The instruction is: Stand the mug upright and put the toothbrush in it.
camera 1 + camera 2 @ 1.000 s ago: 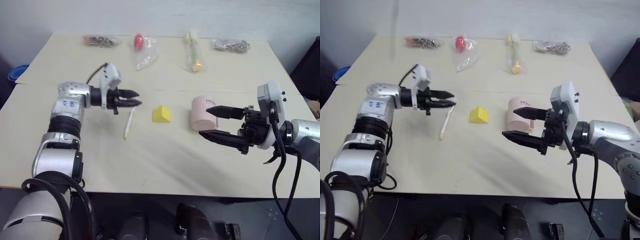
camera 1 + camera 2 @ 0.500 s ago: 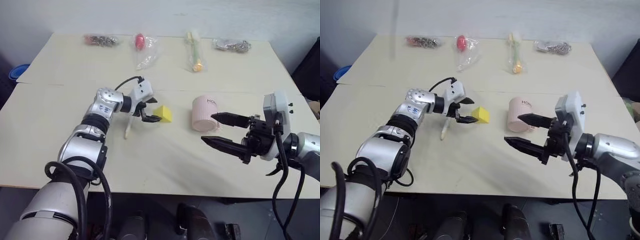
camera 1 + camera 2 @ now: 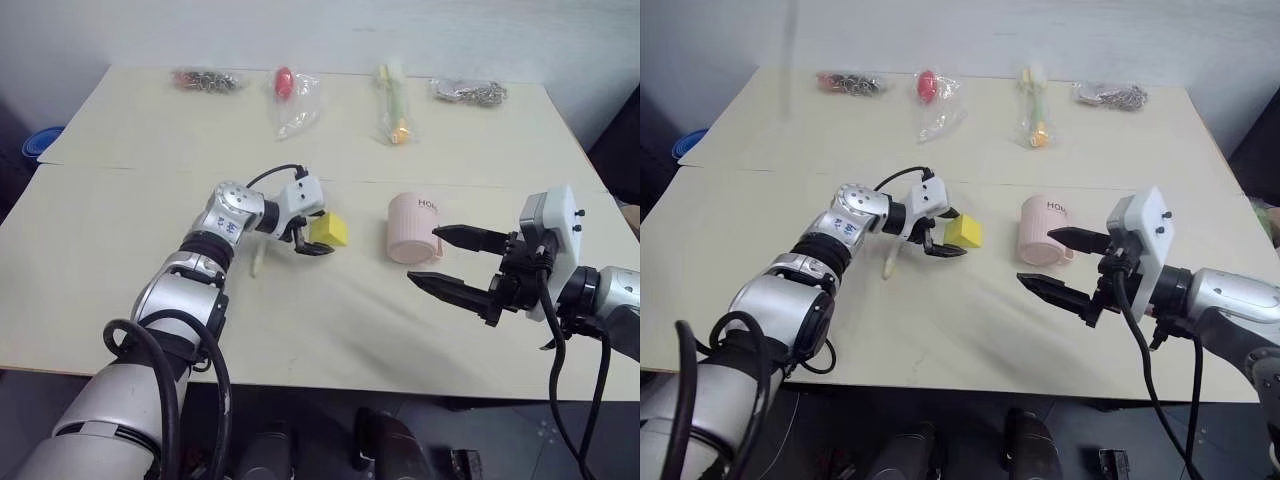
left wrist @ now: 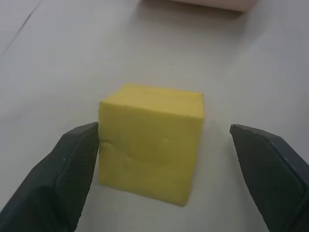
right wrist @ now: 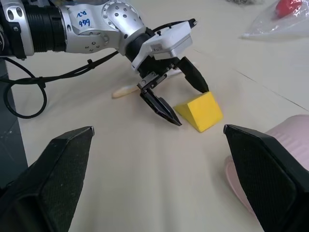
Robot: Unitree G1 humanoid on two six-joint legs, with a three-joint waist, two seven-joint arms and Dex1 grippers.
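Note:
The pale pink mug [image 3: 410, 228] lies on the table right of centre, lettering up, its opening not showing. My right gripper [image 3: 425, 256] hovers open just in front of the mug, holding nothing; its upper finger tip reaches the mug's near side. The slim pale toothbrush [image 3: 890, 262] lies flat left of centre, partly hidden behind my left arm. My left gripper [image 3: 952, 233] is open around a yellow block [image 4: 149, 145]. One finger [image 4: 72, 164] touches the block's side and the other finger [image 4: 270, 164] stands apart from it.
Along the far edge lie several clear bags: dark keys [image 3: 203, 78], a red thing [image 3: 285, 84], a yellow-green stick [image 3: 393, 100] and a metal chain [image 3: 468, 92]. A blue object [image 3: 38, 143] sits beyond the table's left edge.
My left gripper has swung right, from above the toothbrush to the yellow block, and has opened. The right gripper has drawn back a little from the mug. The toothbrush and mug have not moved.

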